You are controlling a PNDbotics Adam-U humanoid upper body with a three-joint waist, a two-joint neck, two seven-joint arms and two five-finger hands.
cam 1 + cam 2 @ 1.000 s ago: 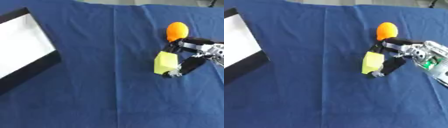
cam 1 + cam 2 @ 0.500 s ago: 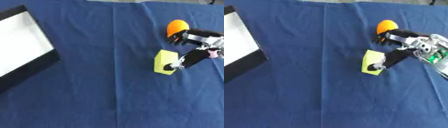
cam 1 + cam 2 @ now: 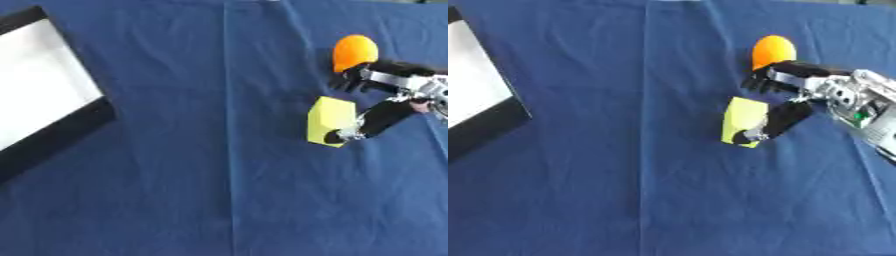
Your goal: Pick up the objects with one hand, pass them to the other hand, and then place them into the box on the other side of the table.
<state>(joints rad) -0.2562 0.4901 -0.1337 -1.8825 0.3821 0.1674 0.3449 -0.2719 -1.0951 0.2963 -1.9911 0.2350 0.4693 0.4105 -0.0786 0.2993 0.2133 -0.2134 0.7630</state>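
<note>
A yellow block lies on the blue cloth at the right. Just behind it sits an orange rounded object. My right hand comes in from the right edge. Its thumb stretches down along the block's right side and touches it near the lower corner. Its fingers are spread away from the thumb, hovering over the gap between the block's far end and the orange object. The block is not clasped. The box, white inside with a black rim, lies at the left edge. My left hand does not show.
A blue cloth with a lengthwise crease covers the whole table between the box and the two objects.
The fingers have come off the top of the yellow block and drawn back toward the orange object; the thumb stays against the block. The camera has shifted slightly.
</note>
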